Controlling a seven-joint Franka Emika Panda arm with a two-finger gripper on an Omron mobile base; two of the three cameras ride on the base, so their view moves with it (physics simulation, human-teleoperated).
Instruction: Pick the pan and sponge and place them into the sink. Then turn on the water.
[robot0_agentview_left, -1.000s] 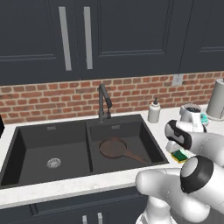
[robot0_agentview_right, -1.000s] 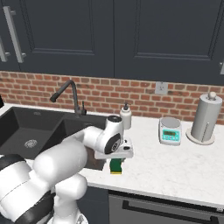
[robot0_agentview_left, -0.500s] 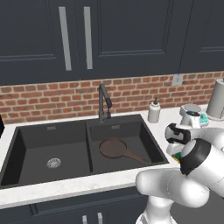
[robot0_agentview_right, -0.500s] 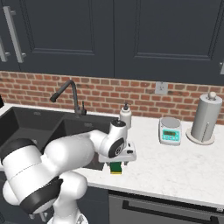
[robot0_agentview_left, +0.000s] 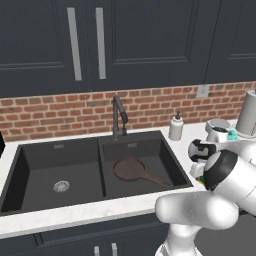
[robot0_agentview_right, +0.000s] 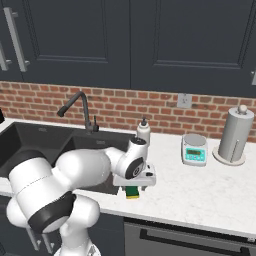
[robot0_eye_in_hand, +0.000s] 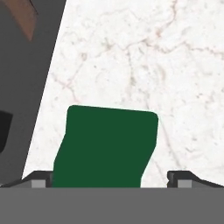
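Item 1, pan (robot0_agentview_left: 131, 169): we record it lying flat in the right basin of the sink (robot0_agentview_left: 30, 150), handle pointing toward 4 o'clock in the left base view.

Item 2, sponge (robot0_eye_in_hand: 106, 146): green face up on the white marble counter (robot0_eye_in_hand: 166, 65), just right of the sink. In the hand view it sits at 6 o'clock, between the 2 fingertips (robot0_eye_in_hand: 183, 177).

Item 3, gripper (robot0_agentview_right: 134, 186): we note the claw spread wide directly over the sponge, holding nothing.

Item 4, faucet (robot0_agentview_left: 119, 114): at 12 o'clock behind the basin divider.
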